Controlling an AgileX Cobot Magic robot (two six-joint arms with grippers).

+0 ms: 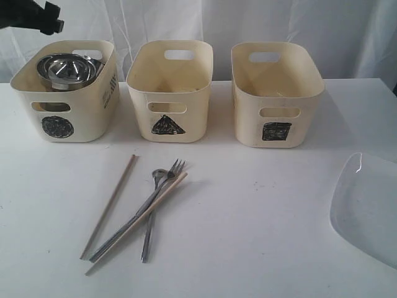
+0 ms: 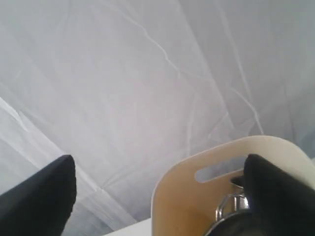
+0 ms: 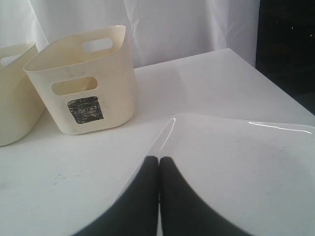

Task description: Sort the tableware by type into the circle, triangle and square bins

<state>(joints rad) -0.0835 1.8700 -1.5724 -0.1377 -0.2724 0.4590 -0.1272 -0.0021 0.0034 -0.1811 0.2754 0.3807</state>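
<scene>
Backdrop: white cloth (image 1: pixel 279 18) behind a white tabletop (image 1: pixel 260 217).
Bins: in a row at the back, circle bin (image 1: pixel 62 118) on the left, triangle bin (image 1: pixel 167 105) in the middle, square bin (image 1: pixel 276 99) on the right.
Done: steel bowl (image 1: pixel 65 67) in the circle bin, on top of more steel ware too hidden to name.
Empty so far: triangle and square bins, as far as visible.
Left to sort: two chopsticks (image 1: pixel 110 205), fork (image 1: pixel 177 166) and spoon (image 1: pixel 159 176), crossed in a loose heap on the tabletop in front of the triangle bin; knife not told apart in that heap.
Also left: plate (image 1: pixel 366 211) flat on the tabletop at the right edge, well apart from the square bin.
Not visible: small white bowl.
Left tool (image 2: pixel 158 162): fingers wide, holding nothing, up above the circle bin.
Right tool (image 3: pixel 158 164): fingers pressed together up above the tabletop, holding nothing.
Progress: probably about a third done, with round ware binned, long pieces and plate to go.
</scene>
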